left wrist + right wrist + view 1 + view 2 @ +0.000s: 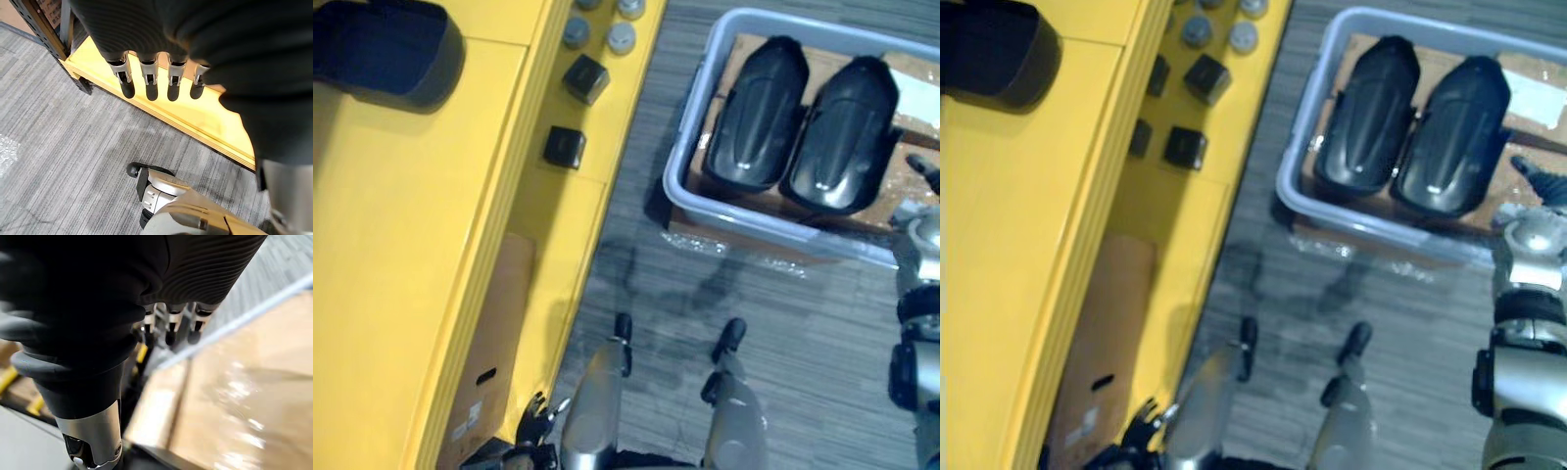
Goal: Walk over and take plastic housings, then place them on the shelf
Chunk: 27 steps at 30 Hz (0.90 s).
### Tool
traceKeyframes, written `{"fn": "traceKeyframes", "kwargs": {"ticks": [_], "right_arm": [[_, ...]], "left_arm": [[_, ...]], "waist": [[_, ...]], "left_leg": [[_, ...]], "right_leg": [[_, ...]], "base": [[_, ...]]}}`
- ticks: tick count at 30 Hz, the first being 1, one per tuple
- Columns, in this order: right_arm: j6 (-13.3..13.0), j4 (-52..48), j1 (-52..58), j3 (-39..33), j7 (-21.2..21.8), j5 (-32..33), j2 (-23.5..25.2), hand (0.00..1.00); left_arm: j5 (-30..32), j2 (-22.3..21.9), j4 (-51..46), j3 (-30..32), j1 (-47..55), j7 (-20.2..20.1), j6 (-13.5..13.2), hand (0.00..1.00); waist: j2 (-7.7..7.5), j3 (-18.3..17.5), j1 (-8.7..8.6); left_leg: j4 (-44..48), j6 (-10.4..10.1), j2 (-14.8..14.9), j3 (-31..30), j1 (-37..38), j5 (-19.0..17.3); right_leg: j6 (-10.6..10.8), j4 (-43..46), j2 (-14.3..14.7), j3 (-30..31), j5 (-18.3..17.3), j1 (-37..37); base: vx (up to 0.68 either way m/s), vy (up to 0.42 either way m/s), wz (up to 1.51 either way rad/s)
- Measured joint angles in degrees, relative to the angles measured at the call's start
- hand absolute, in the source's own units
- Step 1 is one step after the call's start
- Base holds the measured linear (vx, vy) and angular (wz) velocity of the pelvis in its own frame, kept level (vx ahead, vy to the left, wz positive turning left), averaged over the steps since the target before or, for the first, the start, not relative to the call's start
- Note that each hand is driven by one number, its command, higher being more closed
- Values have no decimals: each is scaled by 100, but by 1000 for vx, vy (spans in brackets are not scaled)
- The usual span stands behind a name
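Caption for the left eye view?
Two black plastic housings side by side in a grey tub beside the yellow shelf.

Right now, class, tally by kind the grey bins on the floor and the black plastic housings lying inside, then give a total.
black plastic housings: 2
grey bin: 1
Total: 3

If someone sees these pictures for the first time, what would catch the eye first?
First, two black housings lying side by side in a grey bin on the floor, ahead and to the right. Then the big yellow shelf along the left, with small black cubes on it.
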Motion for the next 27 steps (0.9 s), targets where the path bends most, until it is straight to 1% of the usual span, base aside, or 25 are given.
{"fn": "traceKeyframes", "kwargs": {"ticks": [1,2,3,4,7,10,13,15,17,20,21,24,26,27], "right_arm": [[194,94,-73,77,-15,-4,0,0],[276,160,-140,114,-22,-6,-2,0],[486,220,-255,133,-51,-4,-38,0],[620,272,-375,218,-89,-4,-171,0],[822,422,-675,219,-212,-3,-441,0],[946,460,-928,416,-282,-3,-450,0],[953,582,-1144,548,-275,-11,-490,0],[1010,657,-1295,716,-249,-78,-566,0],[1028,698,-1329,789,-150,-238,-647,0],[1055,731,-1450,982,-15,-311,-765,0],[1073,746,-1486,1018,-1,-366,-790,100],[1320,809,-1537,1161,213,-479,-905,100],[1445,873,-1530,1231,250,-606,-1000,100],[1530,892,-1533,1232,378,-704,-1094,100]], "left_arm": [[-20,5,3,-39,1,-5,0,0],[-28,18,3,-67,0,-6,2,0],[-85,40,4,-130,0,-46,26,0],[-167,27,3,-183,-8,-80,31,0],[-227,-1,10,-340,-41,-92,29,0],[-254,-7,32,-404,-42,-124,31,0],[-404,0,44,-521,-41,-155,30,0],[-414,3,46,-568,-41,-176,22,0],[-414,9,49,-623,-41,-200,15,0],[-415,-8,51,-628,-39,-293,8,0],[-415,-12,53,-645,-39,-306,12,0],[-463,4,52,-795,-40,-342,12,0],[-468,2,43,-803,-40,-366,5,0],[-490,3,44,-811,-40,-370,0,0]], "waist": [[5,-2,9],[6,-2,9],[30,10,10],[91,39,6],[251,117,18],[320,137,28],[379,136,46],[400,122,91],[422,108,152],[461,83,187],[484,67,186],[539,30,250],[540,29,312],[541,29,323]], "left_leg": [[0,0,-19,-11,1,1],[-1,0,-24,-15,0,1],[-3,0,-27,-24,-5,1],[2,1,-47,-57,-27,1],[-2,27,-96,-103,-78,20],[-41,37,-112,-71,-91,30],[-68,51,-126,-44,-113,44],[-117,60,-154,-13,-152,77],[-149,63,-190,-7,-158,96],[-140,80,-238,-34,-209,106],[-126,83,-251,-55,-243,107],[-63,90,-284,-93,-360,111],[-44,90,-292,-103,-364,110],[-36,90,-294,-116,-365,110]], "right_leg": [[1,4,0,-11,2,0],[1,5,1,-20,2,0],[1,6,-2,-37,2,0],[0,20,-19,-82,2,0],[1,24,-64,-134,2,-22],[0,55,-86,-116,1,-88],[0,69,-108,-105,0,-140],[-2,97,-149,-97,-2,-229],[1,107,-188,-101,-4,-252],[23,180,-245,-125,-35,-309],[22,197,-255,-137,-37,-329],[28,224,-295,-154,-43,-396],[27,244,-296,-159,-43,-395],[19,272,-295,-166,-49,-395]], "base": [[24,-1,3],[30,-3,4],[24,2,8],[21,8,14],[1,16,11],[10,3,-3],[4,3,-3],[0,2,-2],[4,13,3],[-6,20,8],[-20,30,12],[-12,27,8],[-4,8,3],[0,0,0]]}}
